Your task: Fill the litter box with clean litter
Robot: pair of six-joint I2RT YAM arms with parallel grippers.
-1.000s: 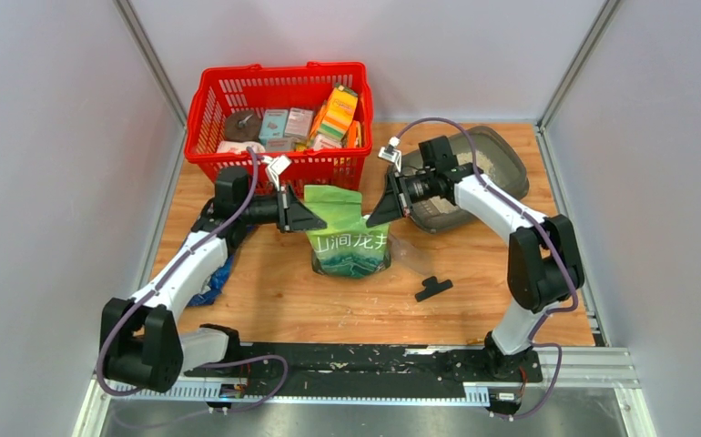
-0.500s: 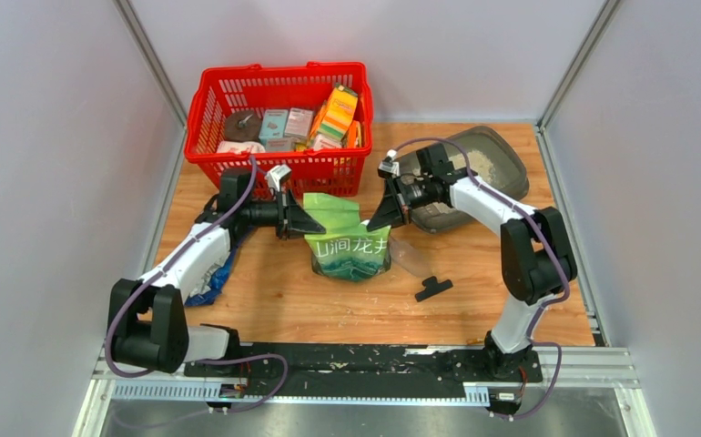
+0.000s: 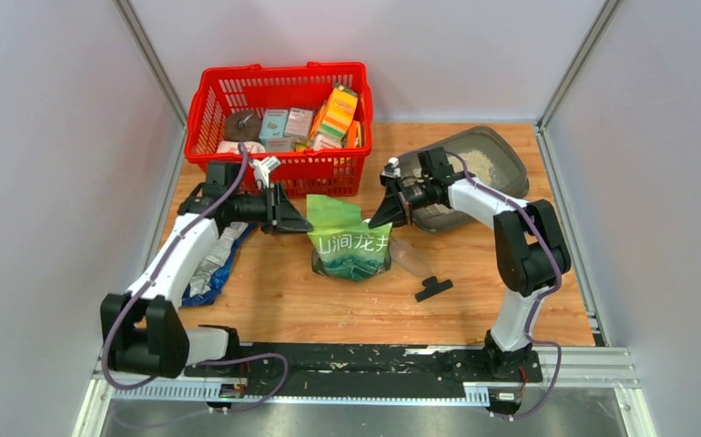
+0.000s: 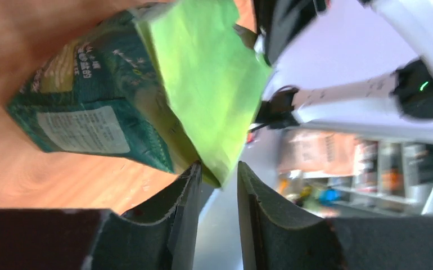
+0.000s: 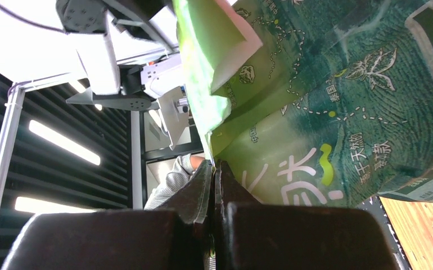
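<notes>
1. At the left gripper (image 4: pixel 218 167): parted by a modest gap, clamped on nothing. Sits right at the pale-green top flap of the green pouch (image 3: pixel 351 246), with the flap's corner reaching the mouth of the gap; touching or just clear, cannot tell.
2. At the right gripper (image 5: pixel 214 164): pressed together with no gap showing, pinched on the thin upper edge of the green pouch at its top right corner.
3. For the green pouch: stands upright on the wooden table (image 3: pixel 329 305) between both grippers, white Chinese characters facing the near edge, top flap crumpled and leaning toward the left side.
4. For the litter box (image 3: pixel 522 182): rests at the far right of the table, behind the right arm's wrist, well apart from the left gripper.
5. For the clean litter (image 3: pixel 482 164): lies as a pale patch inside the litter box, toward its far end, with dark floor still bare around it.
6. Elsewhere: red basket (image 3: pixel 279 173) of packets at the far left, just behind the left gripper; blue-silver foil bag (image 3: pixel 208 269) flat under the left arm; small black part (image 3: pixel 433 288) near the pouch, on the right.
</notes>
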